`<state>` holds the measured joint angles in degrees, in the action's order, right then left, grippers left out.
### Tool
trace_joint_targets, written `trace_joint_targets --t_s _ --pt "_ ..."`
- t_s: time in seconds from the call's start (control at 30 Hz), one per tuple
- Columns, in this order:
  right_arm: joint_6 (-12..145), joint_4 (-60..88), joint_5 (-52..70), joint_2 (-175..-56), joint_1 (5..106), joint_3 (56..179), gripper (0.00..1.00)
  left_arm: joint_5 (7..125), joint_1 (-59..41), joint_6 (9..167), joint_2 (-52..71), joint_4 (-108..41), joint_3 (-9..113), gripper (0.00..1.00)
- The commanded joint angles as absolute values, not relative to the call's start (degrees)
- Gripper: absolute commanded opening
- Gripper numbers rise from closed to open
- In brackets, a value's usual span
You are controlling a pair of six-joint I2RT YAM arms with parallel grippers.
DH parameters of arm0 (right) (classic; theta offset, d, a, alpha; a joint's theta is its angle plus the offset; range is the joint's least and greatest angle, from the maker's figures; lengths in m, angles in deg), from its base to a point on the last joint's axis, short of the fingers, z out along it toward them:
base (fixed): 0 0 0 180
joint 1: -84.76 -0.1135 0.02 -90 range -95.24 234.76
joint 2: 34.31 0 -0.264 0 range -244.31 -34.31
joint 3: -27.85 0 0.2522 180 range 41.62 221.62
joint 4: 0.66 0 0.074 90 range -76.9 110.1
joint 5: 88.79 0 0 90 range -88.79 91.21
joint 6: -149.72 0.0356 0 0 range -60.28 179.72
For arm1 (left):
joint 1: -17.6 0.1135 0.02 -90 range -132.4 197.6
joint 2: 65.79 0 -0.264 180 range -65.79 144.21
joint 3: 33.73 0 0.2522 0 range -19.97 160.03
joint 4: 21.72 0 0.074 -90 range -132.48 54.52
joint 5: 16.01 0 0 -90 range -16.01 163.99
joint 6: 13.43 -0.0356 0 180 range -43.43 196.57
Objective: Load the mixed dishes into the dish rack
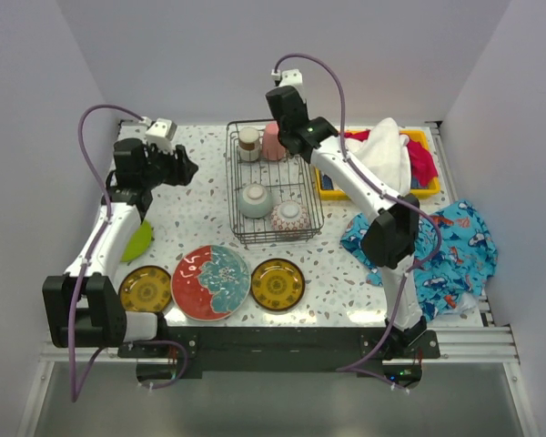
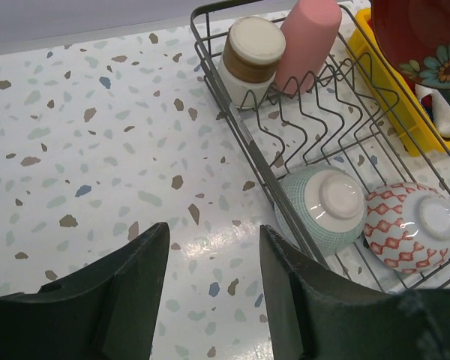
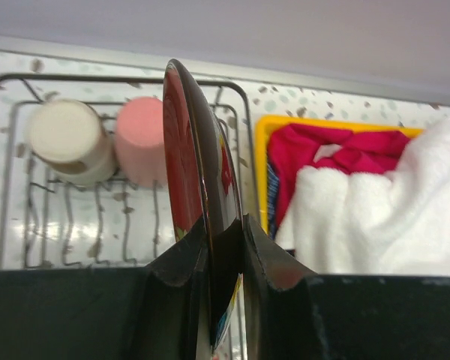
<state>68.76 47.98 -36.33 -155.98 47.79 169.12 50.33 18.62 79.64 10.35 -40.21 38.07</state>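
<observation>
**Red floral plate clamped on edge above the dish rack's far right corner**

The right gripper [image 3: 223, 234] is closed on a red floral plate [image 3: 189, 150], held upright on its edge. From the right wrist only the glossy rim and a sliver of its face show. The left wrist view cuts it off at the top corner, and from above the arm hides it.

Below it, the dish rack [image 1: 275, 177] holds a pink cup [image 1: 272, 141] and a brown-and-cream cup [image 1: 248, 143] side by side at its far end. A pale green bowl [image 1: 254, 200] and a red-patterned bowl [image 1: 289, 216] sit upside down at its near end.

On the terrazzo table [image 1: 200, 209], near the arm bases, lie the left amber plate [image 1: 146, 289], a red teal-swirled plate [image 1: 211, 282] and the right amber plate [image 1: 278, 284]. A lime-green plate [image 1: 138, 241] is mostly hidden behind the left arm.

The right arm reaches up and across the rack's right side. The left gripper [image 2: 214, 277] hovers over bare table left of the rack, jaws apart and empty.

Right of the rack, a yellow bin [image 1: 326, 189] holds a white towel [image 1: 387, 155] and a red cloth [image 1: 423, 166]. A blue fish-print cloth [image 1: 450, 246] lies nearer.
</observation>
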Motion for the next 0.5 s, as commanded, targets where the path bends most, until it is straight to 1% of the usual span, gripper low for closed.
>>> trace_joint_targets --t_s 0.0,0.47 --pt "70.01 48.26 -48.0 -154.11 47.76 168.8 0.0 50.7 18.22 81.41 10.59 -36.45 36.99 0.56" --pt "66.75 46.32 -49.86 -156.3 48.46 164.75 0.0 50.61 18.21 81.94 10.06 -36.45 34.88 0.56"
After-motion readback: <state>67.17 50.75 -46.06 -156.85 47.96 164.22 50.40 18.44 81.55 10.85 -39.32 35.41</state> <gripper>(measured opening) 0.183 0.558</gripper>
